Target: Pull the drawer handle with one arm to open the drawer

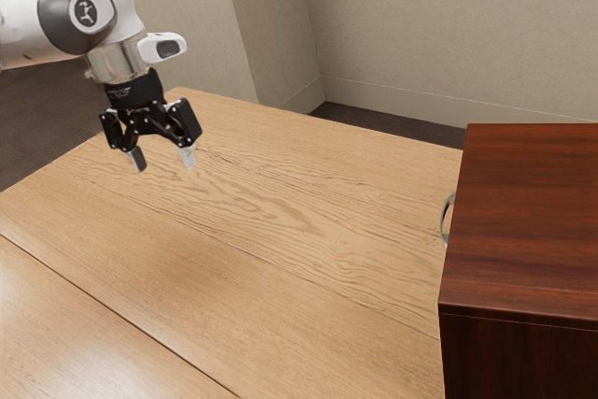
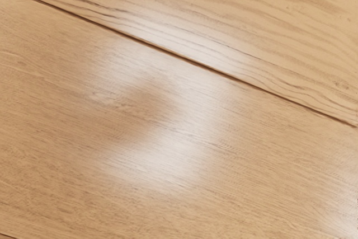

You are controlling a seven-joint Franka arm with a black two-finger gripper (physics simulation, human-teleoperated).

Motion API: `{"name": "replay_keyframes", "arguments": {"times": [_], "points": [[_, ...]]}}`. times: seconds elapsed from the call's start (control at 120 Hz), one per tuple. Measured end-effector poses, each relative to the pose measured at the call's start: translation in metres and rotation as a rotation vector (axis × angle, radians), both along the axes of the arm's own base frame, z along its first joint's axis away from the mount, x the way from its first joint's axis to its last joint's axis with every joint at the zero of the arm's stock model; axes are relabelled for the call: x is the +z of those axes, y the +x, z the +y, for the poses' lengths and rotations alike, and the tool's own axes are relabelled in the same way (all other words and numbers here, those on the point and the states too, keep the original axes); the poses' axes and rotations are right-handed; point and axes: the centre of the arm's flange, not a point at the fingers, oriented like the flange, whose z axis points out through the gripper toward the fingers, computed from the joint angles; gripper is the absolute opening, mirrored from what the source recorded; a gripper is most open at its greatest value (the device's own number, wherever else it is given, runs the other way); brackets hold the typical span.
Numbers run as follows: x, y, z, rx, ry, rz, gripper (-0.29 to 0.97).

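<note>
Exterior view, from where I stand: nearest, at 4 o'clock, a dark red-brown cabinet (image 1: 523, 231) sits on the pale oak worktop (image 1: 280, 231). At 3 o'clock the grey drawer handle (image 1: 447, 220) curves out of the cabinet's hidden face, its long axis along that face, bulging toward 9 o'clock. Well apart, at 10 o'clock, the black tool (image 1: 163, 161) hangs above the worktop, fingers spread and pointing down. The emblem on the arm's (image 1: 79, 11) grey joint cap is a small dark figure-like mark on a white disc.
</note>
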Motion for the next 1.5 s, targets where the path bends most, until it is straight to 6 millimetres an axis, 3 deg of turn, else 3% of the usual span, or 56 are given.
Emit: {"name": "replay_keyframes", "arguments": {"times": [0.267, 0.317, 0.375, 0.408, 0.45, 0.533, 0.633, 0.692, 0.742, 0.842, 0.983, 1.042, 1.25, 1.5], "points": [[0.003, 0.002, 0.003, -0.084, -0.002, -0.033, 0.68], [0.049, -0.009, -0.005, -0.109, 0.029, -0.111, 0.68], [0.112, -0.039, -0.029, -0.145, 0.049, -0.197, 0.68], [0.132, -0.049, -0.050, -0.177, 0.047, -0.215, 0.68], [0.141, -0.053, -0.081, -0.220, 0.037, -0.210, 0.68], [0.131, -0.048, -0.147, -0.297, 0.011, -0.152, 0.68], [0.100, -0.038, -0.219, -0.352, -0.007, -0.072, 0.68], [0.069, -0.032, -0.249, -0.358, -0.015, -0.016, 0.68], [0.047, -0.029, -0.263, -0.344, -0.019, 0.018, 0.68], [0.024, -0.020, -0.257, -0.261, -0.018, 0.032, 0.68], [0.009, 0.002, -0.206, -0.069, 0.000, 0.010, 0.68], [0.003, 0.011, -0.194, -0.009, 0.008, 0.002, 0.68], [0.008, 0.018, -0.204, 0.073, 0.019, -0.044, 0.68], [-0.007, 0.031, -0.214, 0.146, 0.000, -0.056, 0.68]]}}
